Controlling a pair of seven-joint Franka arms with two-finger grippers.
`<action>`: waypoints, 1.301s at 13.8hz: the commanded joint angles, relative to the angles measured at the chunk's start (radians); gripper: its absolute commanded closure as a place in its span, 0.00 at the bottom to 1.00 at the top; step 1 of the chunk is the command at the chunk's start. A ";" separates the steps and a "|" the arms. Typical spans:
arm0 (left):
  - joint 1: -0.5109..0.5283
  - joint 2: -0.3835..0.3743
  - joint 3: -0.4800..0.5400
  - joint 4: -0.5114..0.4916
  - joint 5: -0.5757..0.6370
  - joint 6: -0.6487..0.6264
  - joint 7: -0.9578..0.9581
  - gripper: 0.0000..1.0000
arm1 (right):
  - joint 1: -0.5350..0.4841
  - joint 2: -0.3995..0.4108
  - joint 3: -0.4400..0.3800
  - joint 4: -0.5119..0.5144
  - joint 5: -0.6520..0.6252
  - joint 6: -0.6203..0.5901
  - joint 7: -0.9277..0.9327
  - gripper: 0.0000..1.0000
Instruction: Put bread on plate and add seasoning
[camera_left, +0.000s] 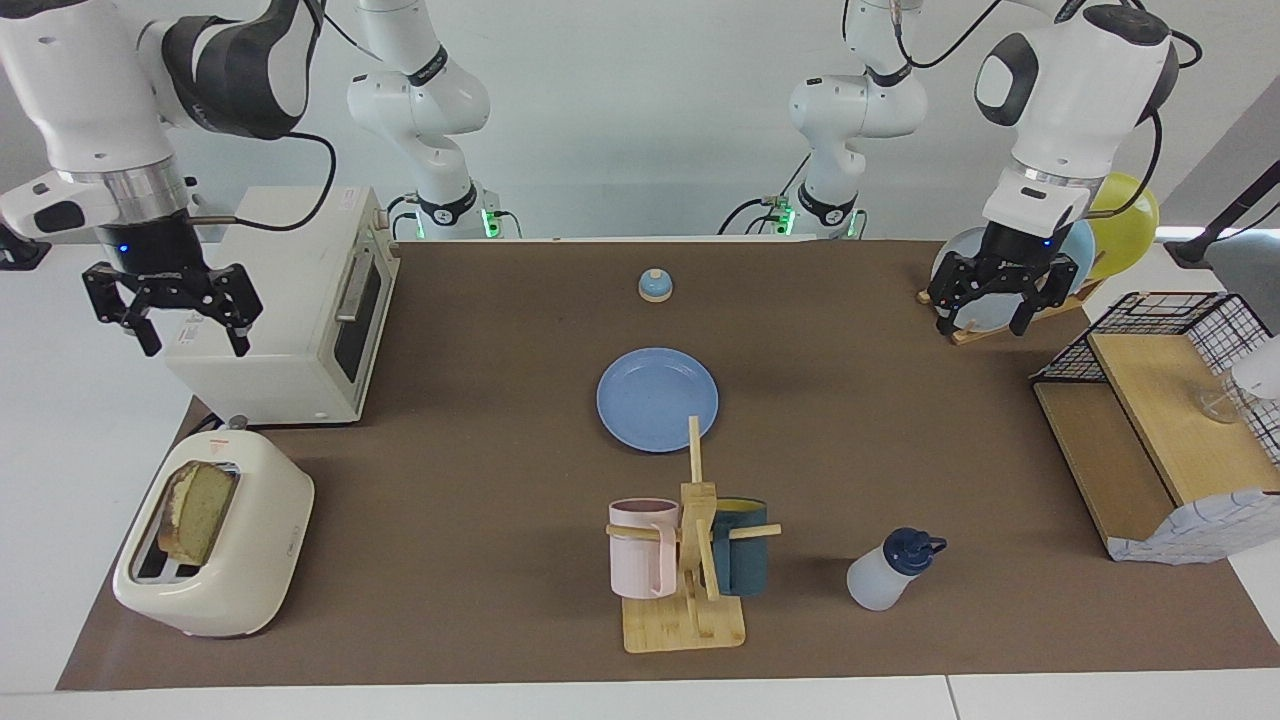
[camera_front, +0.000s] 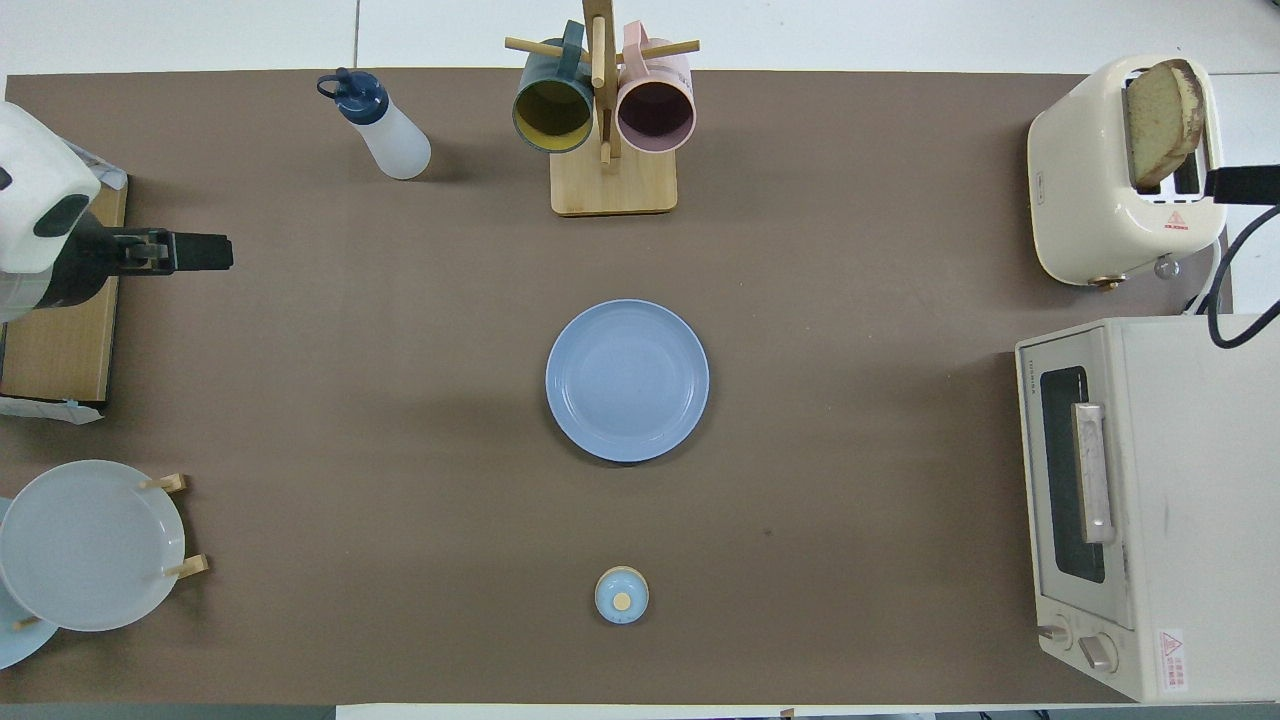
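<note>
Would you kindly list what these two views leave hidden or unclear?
- Bread: lower half hidden in the toaster slot, both views.
- Right hand: only a fingertip shows in the overhead view.
- Left hand: overhead view shows it side-on.
- Seasoning: contents unreadable through the cloudy plastic, both views.

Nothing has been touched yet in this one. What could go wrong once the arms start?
1. The bread stands upright in the toaster slot, only its upper part exposed; a lift by the open right gripper could drag the toaster.
2. The seasoning bottle stands close to the mug rack; the open left gripper could bump it when reaching in.
</note>
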 joint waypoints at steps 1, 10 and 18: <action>-0.060 0.025 0.003 -0.111 0.009 0.197 -0.051 0.00 | -0.012 0.040 0.007 -0.080 0.001 0.243 -0.067 0.00; -0.124 0.450 0.014 -0.112 0.003 0.773 -0.113 0.00 | -0.010 0.284 0.017 0.043 0.159 0.403 -0.121 0.51; -0.223 0.616 0.142 0.124 0.069 0.712 -0.190 0.00 | -0.044 0.284 0.018 0.090 0.289 0.280 -0.355 1.00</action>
